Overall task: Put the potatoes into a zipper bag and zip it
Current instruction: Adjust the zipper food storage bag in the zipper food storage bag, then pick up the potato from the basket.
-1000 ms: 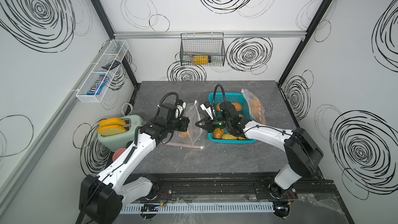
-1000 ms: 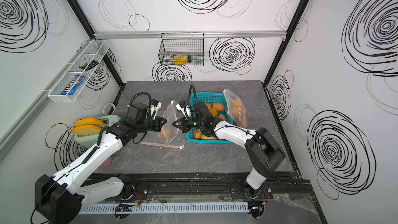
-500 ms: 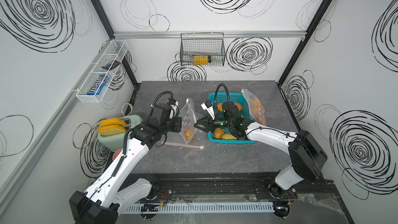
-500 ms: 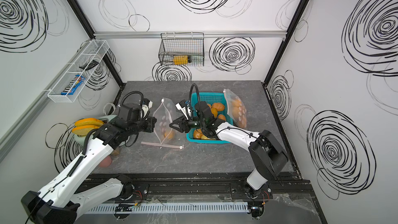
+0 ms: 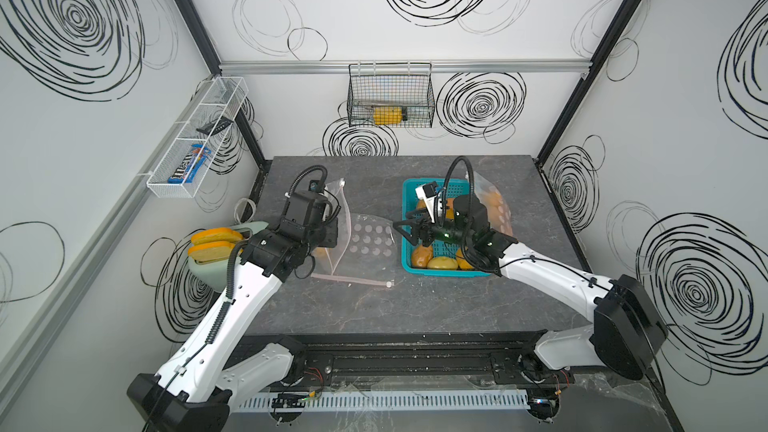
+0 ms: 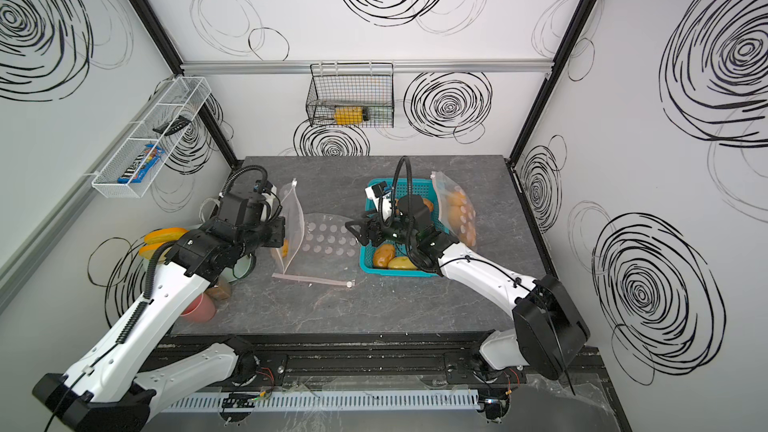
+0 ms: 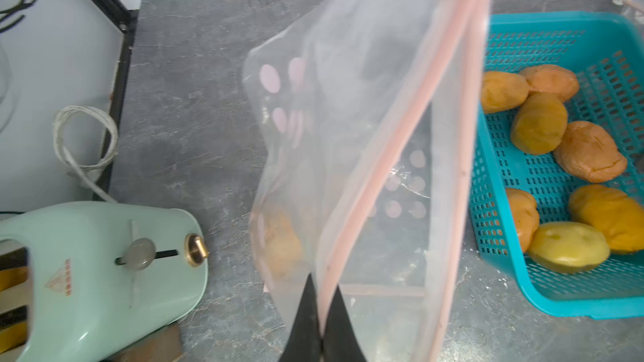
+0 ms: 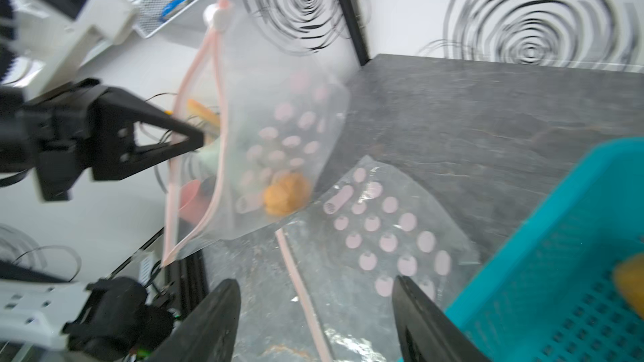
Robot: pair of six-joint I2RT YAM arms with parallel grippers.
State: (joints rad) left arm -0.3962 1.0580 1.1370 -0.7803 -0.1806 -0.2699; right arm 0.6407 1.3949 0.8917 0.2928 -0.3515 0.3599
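**Figure. Bag loading, with one potato in.** The left hand [image 7: 322, 311] is closed on the pink zip rim of the zipper bag [image 8: 265, 127]. The bag hangs from that pinch near the left edge of the surface [image 5: 374, 309]. One potato [image 8: 285, 195] lies in the bag's lowest corner. The right hand [image 8: 313, 308] is open and empty, level with the left rim of the teal basket [image 7: 557, 19]. The basket sits right of the surface's middle and holds the remaining potatoes [image 7: 540, 123], lying loose. A second, empty bag [image 5: 370, 238] lies flat on the surface between the hanging bag and the basket.

Likely hazards:
- **(a) Mouth held at one point.** The bag is pinched at one point only, though its two rim strips stand apart in the middle. A potato pushed at the mouth may strike the rim and drop to the surface.
- **(b) Slipping grip.** Added weight on thin, slippery film may drag the rim out of the pinch.
- **(c) Mouth on edge.** The mouth stands on edge rather than facing upward, so a tilt could let the loaded potato roll out.
- **(d) Loose film.** The flat bag's film could catch a low-passing finger and be dragged along.
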